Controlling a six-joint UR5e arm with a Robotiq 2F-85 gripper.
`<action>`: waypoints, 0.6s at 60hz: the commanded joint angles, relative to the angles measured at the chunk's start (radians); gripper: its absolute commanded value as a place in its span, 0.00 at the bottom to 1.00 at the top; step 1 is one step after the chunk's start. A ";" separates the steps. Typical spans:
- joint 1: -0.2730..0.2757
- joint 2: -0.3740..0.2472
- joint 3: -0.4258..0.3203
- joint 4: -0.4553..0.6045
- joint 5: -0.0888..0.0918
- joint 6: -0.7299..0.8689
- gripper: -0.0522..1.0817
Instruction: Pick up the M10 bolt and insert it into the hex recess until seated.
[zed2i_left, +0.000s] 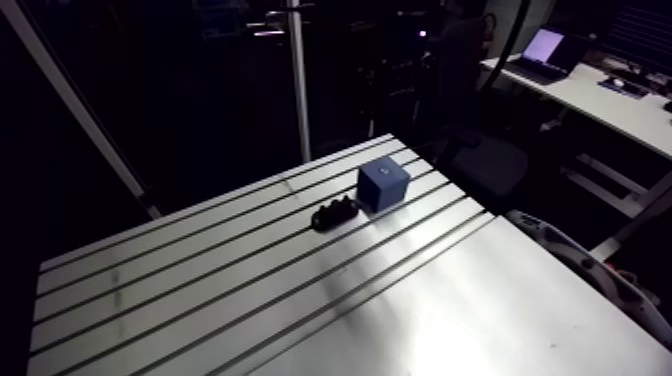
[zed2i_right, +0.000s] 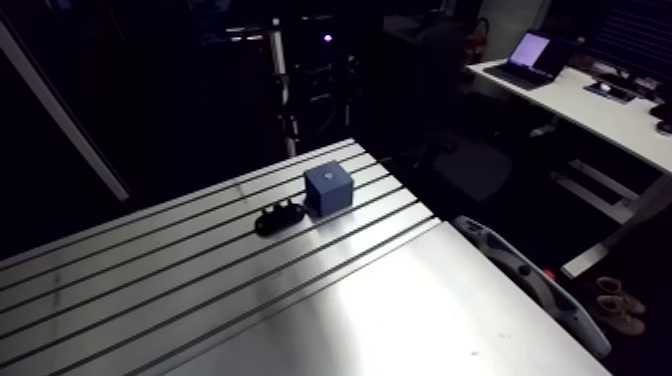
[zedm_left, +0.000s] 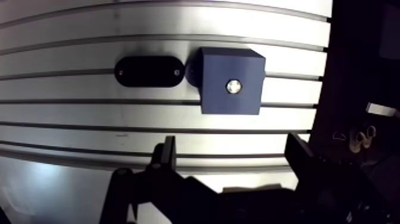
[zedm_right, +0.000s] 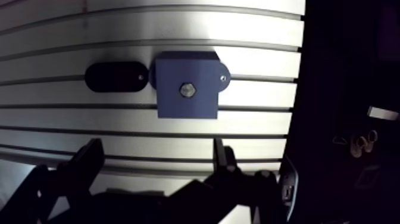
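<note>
A blue cube block (zedm_left: 217, 68) stands on the slotted aluminium table (zedm_left: 71, 116). In the hex recess on its top face sits a silvery hex bolt head (zedm_left: 233, 86), about flush with the surface. A black oval holder (zedm_left: 149, 71) lies right beside the block and looks empty. In the wrist view my gripper (zedm_left: 231, 143) is open with nothing between its two dark fingers, and the block lies ahead of them, apart from both. The arm view shows the block (zed2i_left: 383, 185) and holder (zed2i_left: 335, 213) near the table's far right corner, but not the gripper.
The table's edge (zedm_left: 318, 89) runs close beside the block, with a dark drop to the floor past it. A grey curved part (zed2i_right: 520, 270) shows just off the table's right edge in the arm view. Bare slotted surface stretches toward the near side.
</note>
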 joint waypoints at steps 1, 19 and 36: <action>0.097 -0.165 -0.109 0.273 -0.004 0.313 0.05; 0.267 -0.192 -0.140 0.281 -0.001 0.399 0.05; 0.350 -0.174 -0.185 0.287 -0.014 0.407 0.05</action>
